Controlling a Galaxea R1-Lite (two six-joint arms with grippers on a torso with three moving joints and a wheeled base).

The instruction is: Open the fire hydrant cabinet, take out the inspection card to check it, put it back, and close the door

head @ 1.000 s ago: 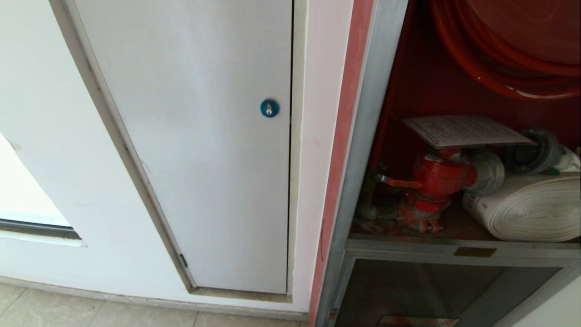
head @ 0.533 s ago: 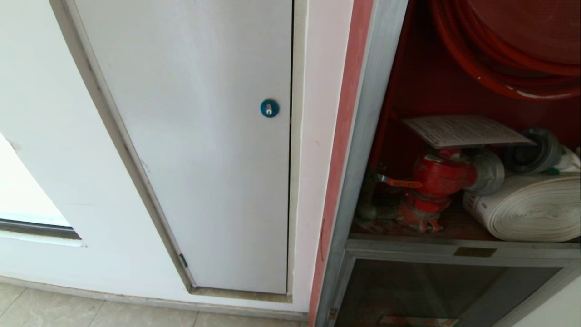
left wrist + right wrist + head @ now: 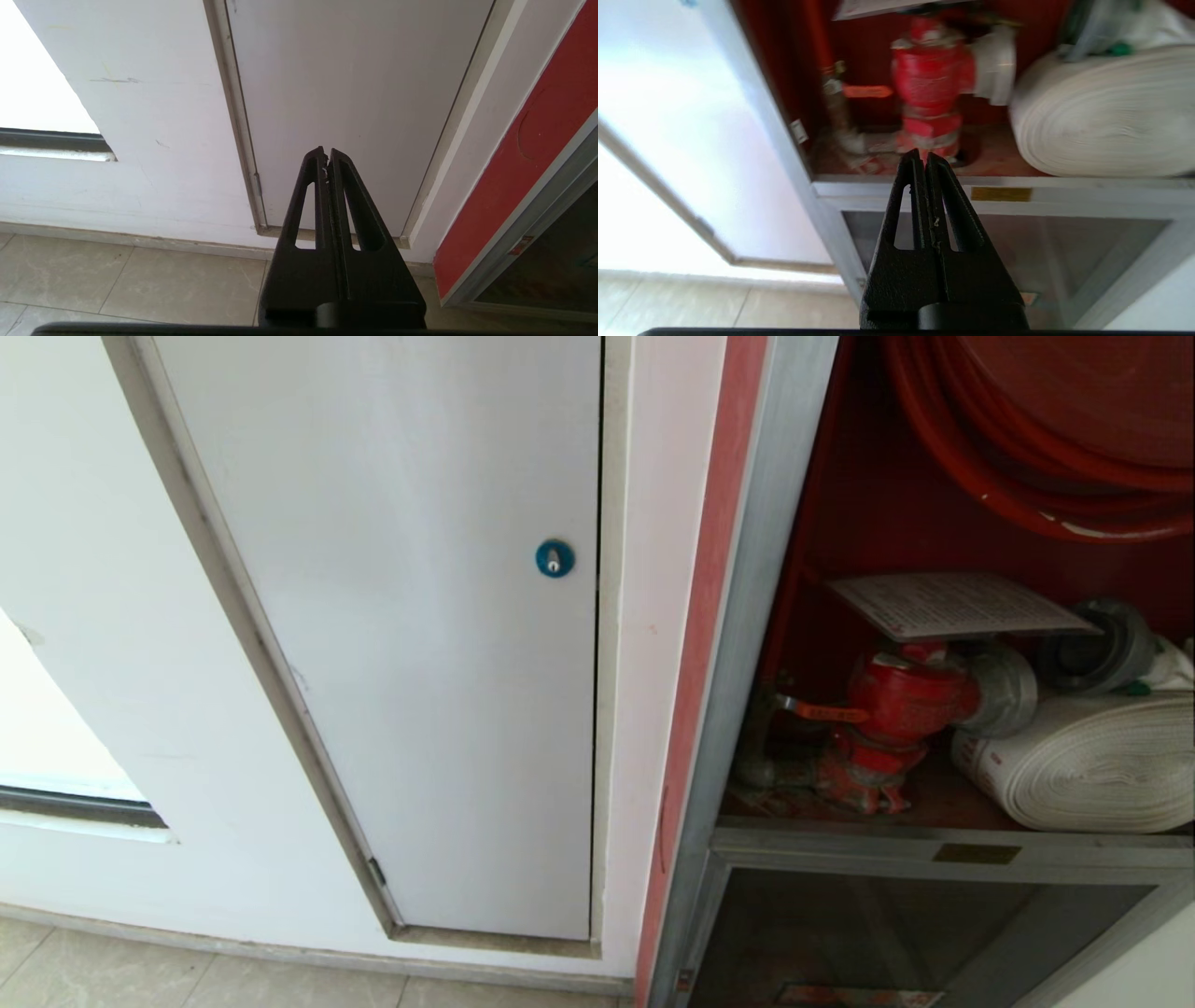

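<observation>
The fire hydrant cabinet stands open at the right, its silver frame and red interior showing. The inspection card lies flat on top of the red valve inside; its lower edge just shows in the right wrist view. The door is out of view. My right gripper is shut and empty, low in front of the cabinet, pointing at the foot of the valve. My left gripper is shut and empty, parked facing the white panel door. Neither gripper shows in the head view.
A rolled white hose lies right of the valve, with a red hose reel above. Below the shelf is the smaller glass panel. Left of the cabinet is the white panel door with a blue lock, above a tiled floor.
</observation>
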